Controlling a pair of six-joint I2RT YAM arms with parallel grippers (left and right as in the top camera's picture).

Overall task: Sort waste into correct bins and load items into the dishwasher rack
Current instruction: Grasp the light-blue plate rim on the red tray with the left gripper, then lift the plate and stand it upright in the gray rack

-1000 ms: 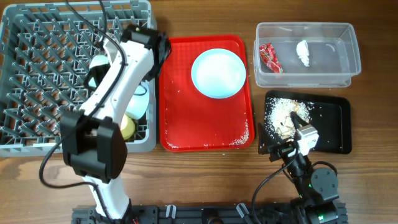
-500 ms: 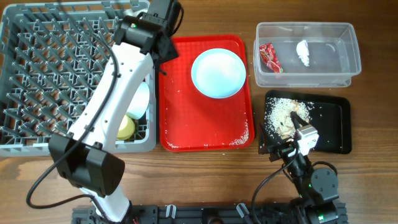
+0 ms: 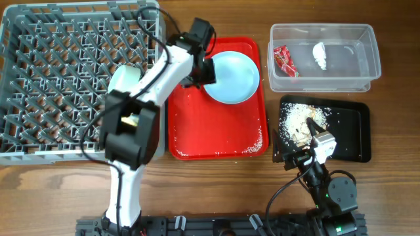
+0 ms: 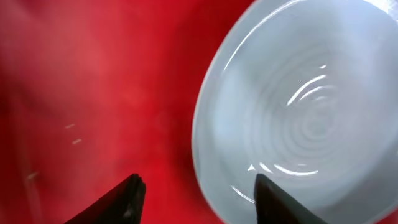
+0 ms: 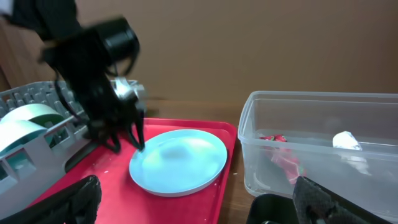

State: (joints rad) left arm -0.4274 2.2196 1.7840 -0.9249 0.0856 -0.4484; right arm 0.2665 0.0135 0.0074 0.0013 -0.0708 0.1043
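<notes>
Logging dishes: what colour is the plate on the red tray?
Pale blue; the plate shows best in the overhead view.

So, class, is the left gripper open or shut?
Open: the left gripper has its fingers apart, the rim of the plate between them.

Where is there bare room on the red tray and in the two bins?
The red tray is bare below the plate, save stray grains along its near edge. The black tray is free right of the scraps. The tub is free right of the tissue. Crowded: the plate's left rim, where the left gripper sits.
</notes>
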